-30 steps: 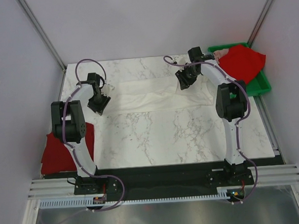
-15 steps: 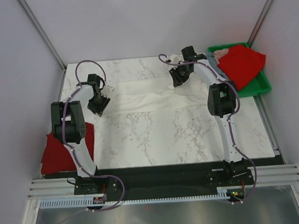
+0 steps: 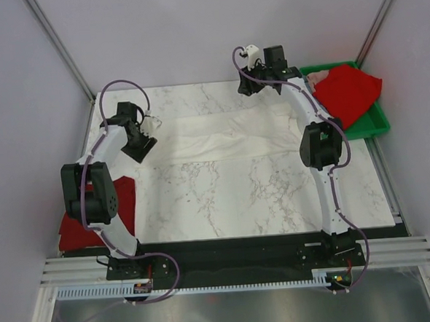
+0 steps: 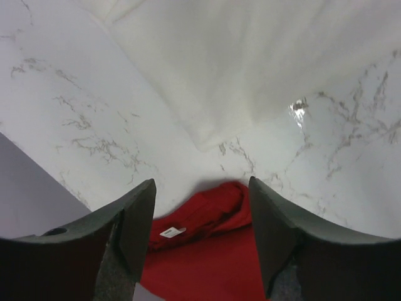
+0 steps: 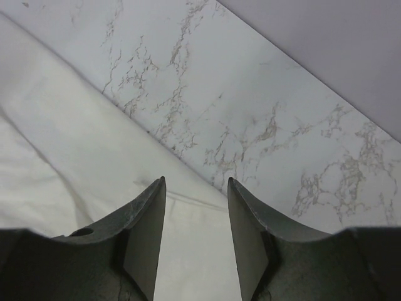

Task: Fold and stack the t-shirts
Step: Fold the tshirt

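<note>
A white t-shirt (image 3: 228,137) lies folded in a long band across the back half of the marble table; it also fills the top of the left wrist view as white cloth (image 4: 250,63). My left gripper (image 3: 140,146) hovers at its left end, open, with nothing between the fingers (image 4: 202,188). Through that gap shows a red t-shirt (image 4: 207,251) with a small white label, lying at the table's left edge (image 3: 76,224). My right gripper (image 3: 248,86) is raised near the back edge, open and empty (image 5: 196,182), above the white t-shirt's far hem (image 5: 62,157).
A green bin (image 3: 371,126) stands at the back right corner with another red t-shirt (image 3: 348,91) draped over it. Purple walls close in the table at the back and on both sides. Bare marble (image 3: 253,195) stretches in front of the white t-shirt.
Both grippers' jaws have widened. The right gripper has lifted off the white t-shirt and moved toward the back wall. The left arm's elbow has swung left; its gripper has barely shifted.
</note>
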Tool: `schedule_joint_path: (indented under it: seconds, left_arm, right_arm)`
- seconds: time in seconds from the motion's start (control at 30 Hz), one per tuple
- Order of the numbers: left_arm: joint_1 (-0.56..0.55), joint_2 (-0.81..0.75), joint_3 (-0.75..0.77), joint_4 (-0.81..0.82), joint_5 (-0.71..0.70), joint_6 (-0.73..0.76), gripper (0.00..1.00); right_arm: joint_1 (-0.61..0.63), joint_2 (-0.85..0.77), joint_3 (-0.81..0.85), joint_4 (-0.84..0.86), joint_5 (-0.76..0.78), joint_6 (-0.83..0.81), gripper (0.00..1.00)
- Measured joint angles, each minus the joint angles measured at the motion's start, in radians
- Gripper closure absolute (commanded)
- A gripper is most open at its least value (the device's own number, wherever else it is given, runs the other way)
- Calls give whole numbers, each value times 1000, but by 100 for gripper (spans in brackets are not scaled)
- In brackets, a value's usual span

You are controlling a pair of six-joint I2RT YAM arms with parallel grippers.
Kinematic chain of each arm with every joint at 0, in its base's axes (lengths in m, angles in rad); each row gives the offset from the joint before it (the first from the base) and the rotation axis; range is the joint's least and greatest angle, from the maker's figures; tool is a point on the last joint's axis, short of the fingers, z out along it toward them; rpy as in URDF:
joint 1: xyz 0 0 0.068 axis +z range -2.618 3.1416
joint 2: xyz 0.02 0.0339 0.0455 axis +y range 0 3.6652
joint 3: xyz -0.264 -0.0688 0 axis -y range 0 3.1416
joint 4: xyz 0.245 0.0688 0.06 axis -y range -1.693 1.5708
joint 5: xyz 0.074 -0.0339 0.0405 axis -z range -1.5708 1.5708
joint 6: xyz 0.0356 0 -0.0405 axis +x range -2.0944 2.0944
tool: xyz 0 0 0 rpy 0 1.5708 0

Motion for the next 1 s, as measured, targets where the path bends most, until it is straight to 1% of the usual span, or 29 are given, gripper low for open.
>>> schedule_joint_path:
  seconds: [0.03,0.17,0.23,0.33,0.5,0.67,0.9,1.0]
  left_arm:
    - [0,-25,-18,0,9,34,31]
    - [0,-78,-80,1,32,188,38]
    - [0,-68,-101,-1,35,249,40]
    - [0,-26,-103,-2,38,300,44]
    - [0,54,-80,7,40,319,45]
    - [0,89,-55,25,43,322,46]
    - [-2,134,-48,44,58,322,59]
    - [-6,138,-50,45,57,324,70]
  right_arm:
    - [-7,-23,-23,6,-1,5,48]
    - [-40,-108,-109,3,-11,11,47]
    - [-56,-143,-148,-6,-20,11,47]
    - [-65,-180,-189,-20,-29,11,47]
    - [-56,-216,-232,-35,-43,6,47]
    - [-49,-243,-281,-50,-44,-10,47]
    - [-49,-275,-329,-78,-39,-40,48]
    - [-50,-289,-352,-79,-21,-60,48]
